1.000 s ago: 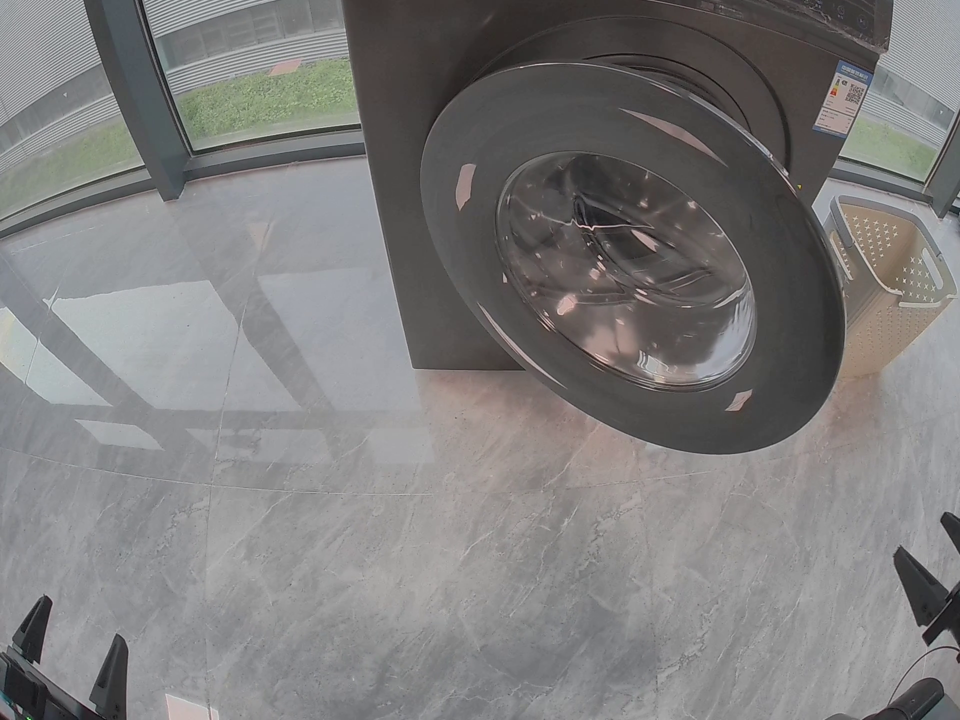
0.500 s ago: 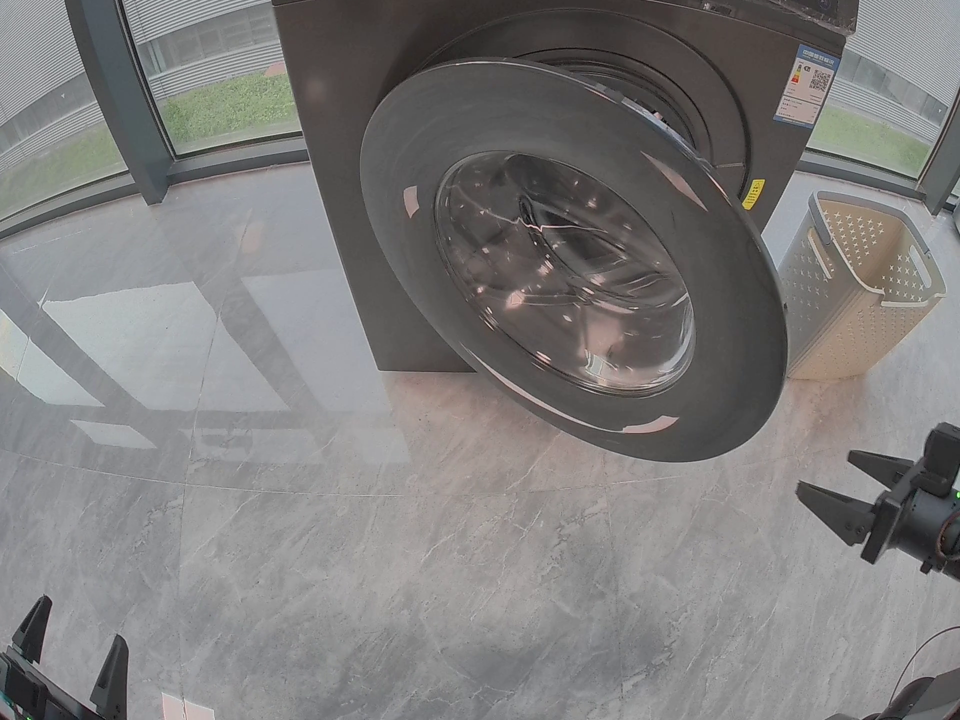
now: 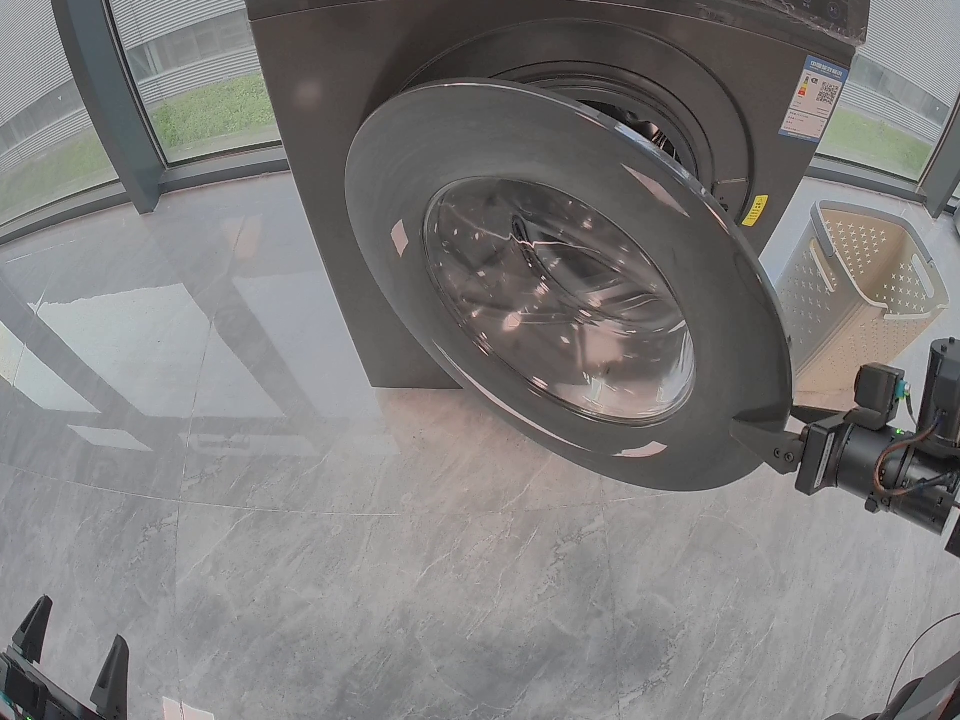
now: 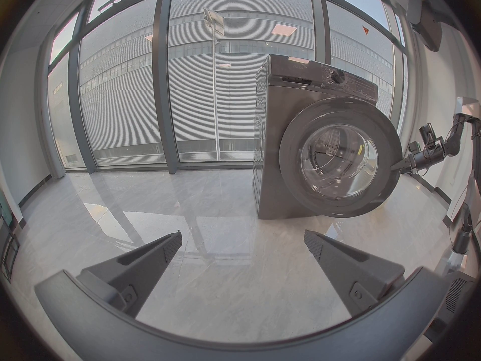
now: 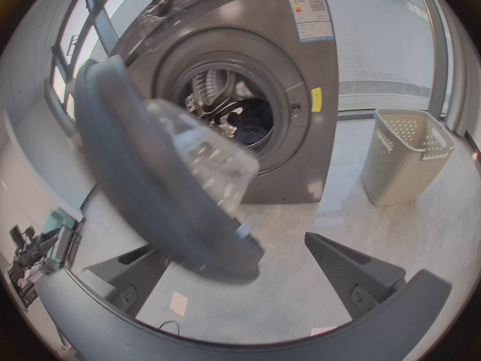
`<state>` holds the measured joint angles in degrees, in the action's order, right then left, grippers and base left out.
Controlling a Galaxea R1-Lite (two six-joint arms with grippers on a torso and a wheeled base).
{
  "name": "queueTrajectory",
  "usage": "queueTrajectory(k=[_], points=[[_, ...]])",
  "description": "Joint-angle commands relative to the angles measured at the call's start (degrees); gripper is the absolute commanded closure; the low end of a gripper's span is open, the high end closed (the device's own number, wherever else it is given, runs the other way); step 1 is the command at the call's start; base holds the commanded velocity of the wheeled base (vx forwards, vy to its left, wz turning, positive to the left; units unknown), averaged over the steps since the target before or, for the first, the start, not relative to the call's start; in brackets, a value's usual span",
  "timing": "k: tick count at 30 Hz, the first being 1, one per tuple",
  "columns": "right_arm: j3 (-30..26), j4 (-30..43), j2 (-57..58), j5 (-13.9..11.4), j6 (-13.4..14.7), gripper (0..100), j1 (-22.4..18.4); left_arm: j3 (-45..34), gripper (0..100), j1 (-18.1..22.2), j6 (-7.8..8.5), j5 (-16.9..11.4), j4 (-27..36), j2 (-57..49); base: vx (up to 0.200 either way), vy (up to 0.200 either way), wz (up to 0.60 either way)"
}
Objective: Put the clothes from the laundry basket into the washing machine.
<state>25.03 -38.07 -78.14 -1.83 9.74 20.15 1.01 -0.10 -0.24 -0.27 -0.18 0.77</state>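
Observation:
The grey washing machine stands with its round door swung wide toward me. Dark clothes lie inside the drum. The beige laundry basket stands on the floor right of the machine, its perforated inner wall showing bare. My right gripper is open at the door's lower right edge; in the right wrist view the door rim sits between its fingers and hides part of one. My left gripper hangs open low at the left, far from the machine, holding nothing.
Glossy grey marble floor spreads wide in front of and left of the machine. Tall glass windows with dark frames run behind. The open door juts out over the floor between me and the drum.
The head camera has shifted, so the machine sits more to the left and looks larger. My right arm came in from the lower right corner and moved left to the door's edge. The left arm stayed still.

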Motion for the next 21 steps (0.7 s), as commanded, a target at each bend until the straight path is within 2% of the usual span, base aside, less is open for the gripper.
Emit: queueTrajectory(k=[1,5,9,13,15,21], points=[[3.6,-5.3,-8.2,2.1,0.0,0,-6.7,-1.0,0,0.0,-0.02,0.1,0.0,-0.8,0.000,0.000,0.00],[2.7,-9.4,-9.5,2.1,-0.2,0,-8.6,-1.0,0,0.0,-0.02,0.1,0.0,-0.8,0.000,-0.050,0.00],[-3.5,-11.1,-7.4,1.7,-0.6,0,-7.3,-1.0,0,0.0,-0.02,0.1,0.0,-0.8,0.000,-0.200,0.00],[-5.2,-11.1,-6.6,1.6,0.0,0,-2.5,-1.0,0,0.0,-0.02,0.0,0.0,-0.8,0.000,-0.200,0.00],[-5.2,-11.1,-6.6,1.6,0.3,0,-1.3,-1.0,0,0.0,-0.02,0.0,0.0,-0.8,0.000,0.000,0.00],[-4.2,-13.5,-6.8,2.1,4.8,0,5.1,-1.0,0,0.0,-0.02,0.0,0.0,-0.7,0.000,0.000,0.00]])
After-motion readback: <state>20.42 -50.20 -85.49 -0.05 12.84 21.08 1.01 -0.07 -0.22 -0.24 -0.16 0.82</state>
